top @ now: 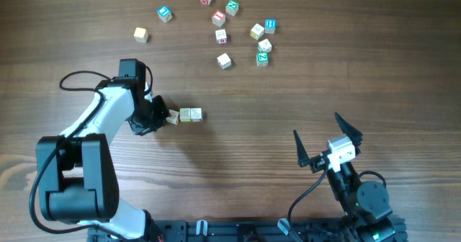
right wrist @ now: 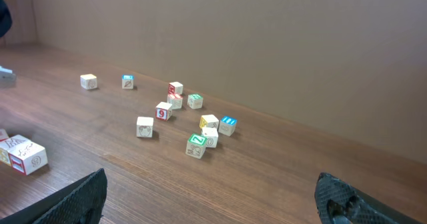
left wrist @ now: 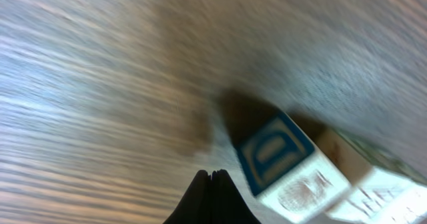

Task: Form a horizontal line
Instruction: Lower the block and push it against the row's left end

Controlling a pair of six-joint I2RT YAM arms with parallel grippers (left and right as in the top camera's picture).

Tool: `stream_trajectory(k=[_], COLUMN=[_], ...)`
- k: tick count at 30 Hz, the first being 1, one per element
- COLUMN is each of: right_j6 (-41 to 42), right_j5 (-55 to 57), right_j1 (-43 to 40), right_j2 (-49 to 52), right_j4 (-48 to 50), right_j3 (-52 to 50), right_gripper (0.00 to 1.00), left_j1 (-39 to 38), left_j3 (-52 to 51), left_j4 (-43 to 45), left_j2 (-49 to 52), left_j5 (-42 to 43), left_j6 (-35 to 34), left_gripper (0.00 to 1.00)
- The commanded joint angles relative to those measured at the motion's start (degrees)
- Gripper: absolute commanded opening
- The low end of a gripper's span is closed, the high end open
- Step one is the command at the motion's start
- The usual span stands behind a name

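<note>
While your left gripper [left wrist: 211, 177] sits shut, holding nothing, beside the three-cube horizontal line [top: 190, 114] at centre frame, eleven loose cubes [top: 224, 60] dot the top; your right gripper [top: 317, 125] gapes wide.

Robot lab setup, wood-grain table [top: 288, 105], plain brown backdrop [right wrist: 267, 37]

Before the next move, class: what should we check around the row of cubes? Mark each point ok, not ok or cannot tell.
1. Left tool shut, holding nothing: ok.
2. Right tool open, well away from the row: ok.
3. Row straight: not ok; the end cube by the left tool looks turned.
4. All cubes in the row: not ok; loose cubes lie scattered apart.
5. Row cubes touching edge to edge: cannot tell.
</note>
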Motion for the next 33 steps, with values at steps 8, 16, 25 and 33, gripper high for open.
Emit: stream_trajectory(k=[8,16,25,33], right_j6=[-0.1,-0.1,-0.1,-0.1], right_j5=[-0.3,-0.3,-0.3,-0.3], right_j1=[0.0,0.0,0.0,0.0], right_j2=[-0.3,-0.3,-0.3,-0.3], right_j4=[0.2,0.2,0.2,0.2], right_j3=[0.0,0.0,0.0,0.0], right_gripper=[1.0,1.0,1.0,1.0], left_j1=[0.0,0.0,0.0,0.0], left_j3=[-0.2,-0.2,-0.2,-0.2], left_j4=[5.4,4.3,3.7,2.5], left_j2=[0.8,0.8,0.8,0.7], left_j5=[-3.0,1.4,2.9,3.1], left_j6=[-1.4,-1.4,-1.4,-1.4], left_gripper=[0.04,0.04,0.04,0.04])
